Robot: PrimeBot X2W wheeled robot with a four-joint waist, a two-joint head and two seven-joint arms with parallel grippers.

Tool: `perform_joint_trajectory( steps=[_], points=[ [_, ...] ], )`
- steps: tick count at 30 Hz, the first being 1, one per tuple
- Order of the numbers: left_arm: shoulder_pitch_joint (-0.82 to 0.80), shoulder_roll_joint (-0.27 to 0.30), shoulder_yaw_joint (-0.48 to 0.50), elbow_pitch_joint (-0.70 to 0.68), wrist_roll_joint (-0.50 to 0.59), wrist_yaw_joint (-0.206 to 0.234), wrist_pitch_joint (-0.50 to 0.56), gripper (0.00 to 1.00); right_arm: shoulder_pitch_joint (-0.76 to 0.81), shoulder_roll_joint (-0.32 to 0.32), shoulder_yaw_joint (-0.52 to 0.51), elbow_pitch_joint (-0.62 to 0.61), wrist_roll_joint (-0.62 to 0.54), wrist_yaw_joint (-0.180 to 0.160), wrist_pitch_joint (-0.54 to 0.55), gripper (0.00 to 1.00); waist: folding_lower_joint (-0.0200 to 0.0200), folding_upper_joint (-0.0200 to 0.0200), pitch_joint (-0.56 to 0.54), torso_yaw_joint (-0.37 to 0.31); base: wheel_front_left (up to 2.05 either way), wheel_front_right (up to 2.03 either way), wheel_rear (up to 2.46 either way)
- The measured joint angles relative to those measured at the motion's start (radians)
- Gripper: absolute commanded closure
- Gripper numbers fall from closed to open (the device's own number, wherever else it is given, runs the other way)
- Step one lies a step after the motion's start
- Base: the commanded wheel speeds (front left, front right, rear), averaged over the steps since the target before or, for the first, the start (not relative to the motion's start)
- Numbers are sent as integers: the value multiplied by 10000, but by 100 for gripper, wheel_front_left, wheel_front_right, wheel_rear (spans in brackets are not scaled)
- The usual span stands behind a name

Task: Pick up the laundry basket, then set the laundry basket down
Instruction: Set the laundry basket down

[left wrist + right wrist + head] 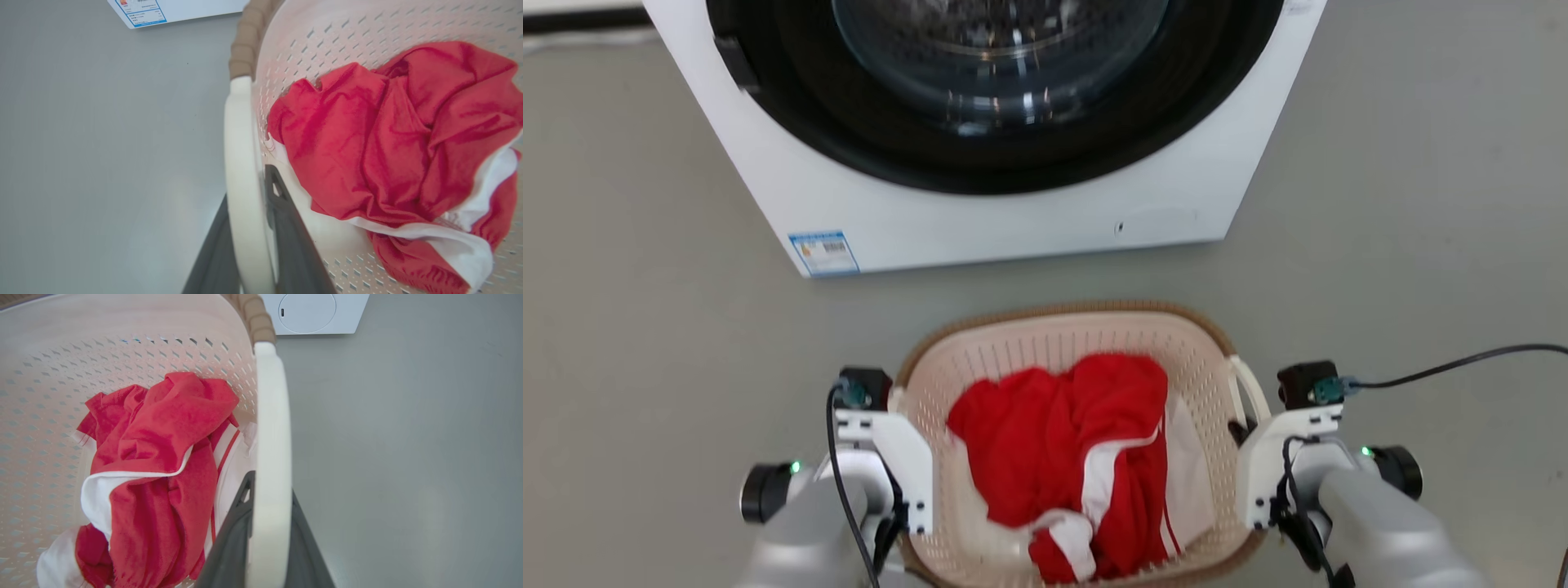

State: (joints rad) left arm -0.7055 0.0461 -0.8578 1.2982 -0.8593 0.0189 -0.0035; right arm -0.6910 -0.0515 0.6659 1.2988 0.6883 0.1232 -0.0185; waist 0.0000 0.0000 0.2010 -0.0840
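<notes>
Left tool (248, 192) and right tool (270, 486) clamp laundry basket (1062, 314) handles (269, 416); floor (645, 327) open alongside.

washing machine (1013, 220): top cut off by the head view's upper edge.
sticker (823, 252): print too small to read.
laundry basket (1062, 314): near rim cut off at the head view's bottom edge; its floor hidden under red-and-white clothes (1054, 441).
left gripper (248, 196): outer finger's tip hidden behind the white handle (241, 155).
right gripper (269, 488): outer finger's tip hidden behind the other handle (271, 416).
</notes>
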Motion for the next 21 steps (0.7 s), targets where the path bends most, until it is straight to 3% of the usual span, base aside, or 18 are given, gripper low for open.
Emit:
perform_joint_trajectory(
  steps=[21],
  points=[
    [-2966,211,-138,-2,504,192,-1350,100,-2546,-94,-903,27,-874,0,-1595,100,0,0,3959,446,0,0,0]
  ],
)
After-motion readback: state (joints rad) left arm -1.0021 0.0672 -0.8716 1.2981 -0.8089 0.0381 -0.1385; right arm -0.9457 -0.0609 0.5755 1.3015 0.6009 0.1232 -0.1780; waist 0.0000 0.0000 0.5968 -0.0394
